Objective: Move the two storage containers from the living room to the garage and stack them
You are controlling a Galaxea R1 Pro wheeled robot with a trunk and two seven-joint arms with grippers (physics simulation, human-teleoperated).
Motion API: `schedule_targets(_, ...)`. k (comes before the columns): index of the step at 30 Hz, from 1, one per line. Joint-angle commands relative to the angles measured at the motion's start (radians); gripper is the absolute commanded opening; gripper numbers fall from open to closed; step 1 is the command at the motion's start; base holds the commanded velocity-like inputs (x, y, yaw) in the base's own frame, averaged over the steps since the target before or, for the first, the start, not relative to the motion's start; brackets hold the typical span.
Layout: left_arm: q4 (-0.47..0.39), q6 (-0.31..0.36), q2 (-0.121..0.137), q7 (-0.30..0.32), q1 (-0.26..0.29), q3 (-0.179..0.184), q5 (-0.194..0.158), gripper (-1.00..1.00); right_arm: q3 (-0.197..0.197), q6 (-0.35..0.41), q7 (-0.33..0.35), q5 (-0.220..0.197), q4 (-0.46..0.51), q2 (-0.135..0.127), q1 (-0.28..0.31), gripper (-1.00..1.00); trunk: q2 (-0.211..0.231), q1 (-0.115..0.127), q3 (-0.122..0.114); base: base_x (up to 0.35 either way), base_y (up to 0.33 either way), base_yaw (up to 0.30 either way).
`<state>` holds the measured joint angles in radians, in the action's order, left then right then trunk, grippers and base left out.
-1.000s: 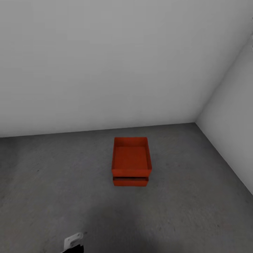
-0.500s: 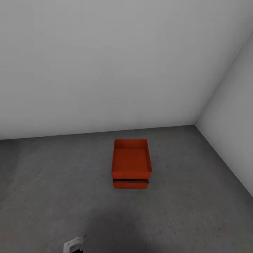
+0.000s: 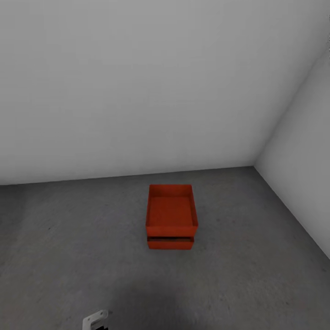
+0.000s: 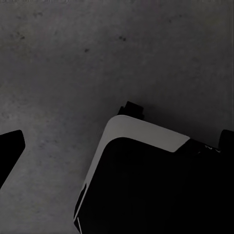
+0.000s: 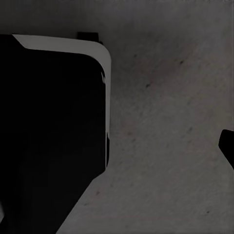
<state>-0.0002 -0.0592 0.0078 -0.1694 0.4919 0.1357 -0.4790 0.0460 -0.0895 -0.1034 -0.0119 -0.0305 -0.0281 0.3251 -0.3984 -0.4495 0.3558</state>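
Pale grey walls [image 3: 137, 82] met at a corner above the dark concrete floor [image 3: 68, 238], where one orange-red box [image 3: 171, 210] sat stacked on the other [image 3: 170, 243], the lower mostly hidden, near the back wall. Dark fingertips at both wrist views' edges left each gripper's opening impossible to judge.

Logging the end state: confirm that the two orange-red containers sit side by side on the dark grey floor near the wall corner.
Not side by side. The head view shows one storage container stacked on the other container, which rests on the dark grey floor. The rest is right: they sit near the wall corner.
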Motion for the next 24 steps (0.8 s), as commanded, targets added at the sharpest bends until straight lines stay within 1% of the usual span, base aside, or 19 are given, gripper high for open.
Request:
schedule_targets(1,0.0,-0.002,0.0,-0.002,0.0,0.008,-0.008,1.0,0.005,-0.006,-0.002,-0.001,-0.003,0.0,0.0,1.0,-0.002,-0.001,0.0,0.0,0.0,0.0)
schedule_targets(24,0.0,0.003,0.0,-0.002,0.0,0.008,-0.007,1.0,0.006,-0.006,-0.002,0.001,-0.003,0.001,-0.004,1.0,-0.002,-0.001,-0.036,0.0,0.0,0.0)
